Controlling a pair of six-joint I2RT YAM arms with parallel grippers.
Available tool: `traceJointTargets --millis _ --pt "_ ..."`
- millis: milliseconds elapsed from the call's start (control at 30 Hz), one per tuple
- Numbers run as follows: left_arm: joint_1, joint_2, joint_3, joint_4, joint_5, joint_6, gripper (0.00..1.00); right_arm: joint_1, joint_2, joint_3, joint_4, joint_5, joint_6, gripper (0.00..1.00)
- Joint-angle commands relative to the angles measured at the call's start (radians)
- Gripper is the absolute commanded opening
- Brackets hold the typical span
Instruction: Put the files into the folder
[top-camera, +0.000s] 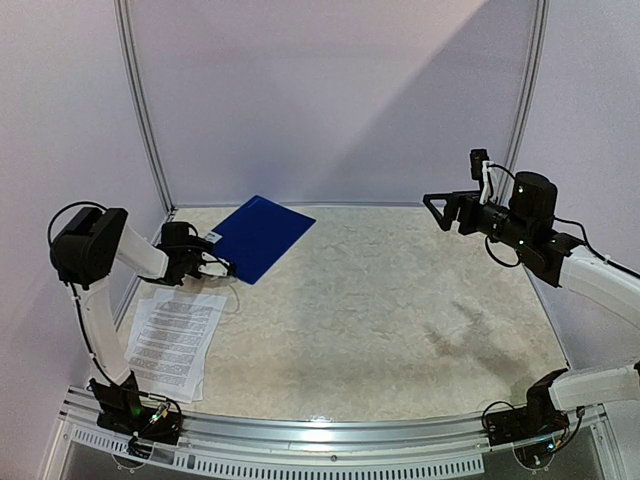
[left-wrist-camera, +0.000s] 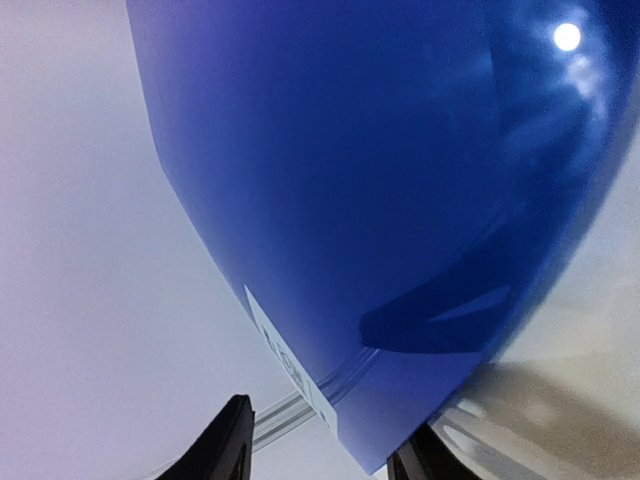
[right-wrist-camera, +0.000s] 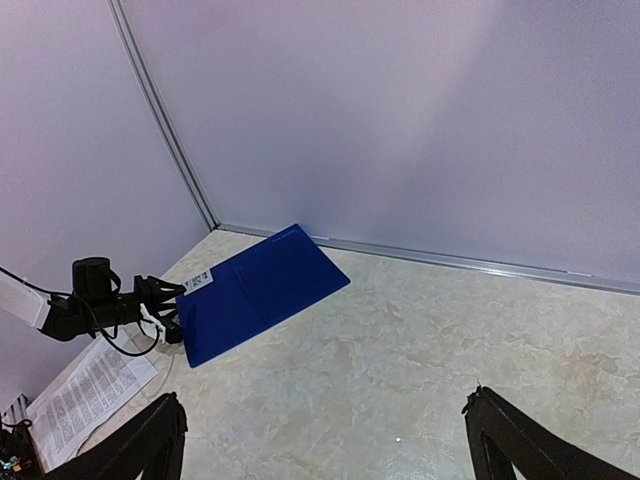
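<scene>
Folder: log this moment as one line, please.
folder on table, back-left | left pincer open around its labelled corner | right pincer open, raised, empty | files flat near left, not filed

The left arm and the right arm are built of white links joined by bulky black joint housings. Thin black cables are looped along them. The right pincer is fitted with black tapered fingers.
</scene>
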Motion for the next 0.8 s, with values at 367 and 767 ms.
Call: traceJointTargets --millis 367,767 --pt "-0.055 -0.025 -0.025 0.061 -0.007 -0.101 0.00 0.007 -0.028 0.009 -0.005 -0.006 0.031 0.99" --pt "-0.213 -0.368 0.170 -0.688 -0.015 -0.807 0.00 0.145 0.178 0.105 -0.120 0.172 0.404 0.96"
